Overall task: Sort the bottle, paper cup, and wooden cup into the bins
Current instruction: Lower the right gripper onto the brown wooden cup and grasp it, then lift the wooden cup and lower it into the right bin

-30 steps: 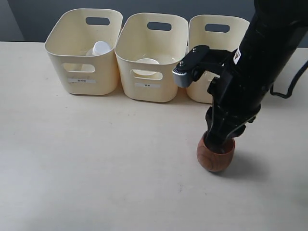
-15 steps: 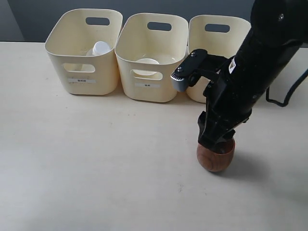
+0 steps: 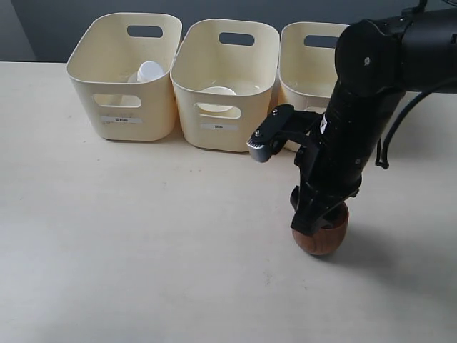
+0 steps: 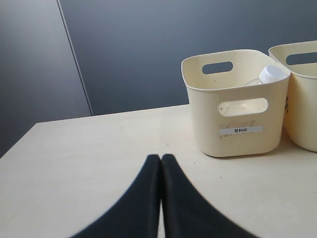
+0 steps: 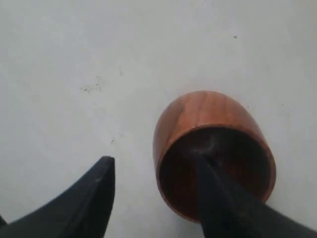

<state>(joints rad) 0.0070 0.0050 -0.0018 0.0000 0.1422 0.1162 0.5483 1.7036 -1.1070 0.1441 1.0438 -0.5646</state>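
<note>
One stiff, smooth, likely light, round-bellied reddish-brown wooden cup stands upright towards the bench's right edge, its wall, the best pinch point, straddled by the parted fingers of the right gripper.

1. The exterior camera looks down on the tabletop, facing the bins along its far side.
2. The left wrist camera sits low and looks level at the leftmost bin, which the exterior view also shows.
3. The right wrist camera points down, close over the wooden cup, also in the exterior view.
</note>
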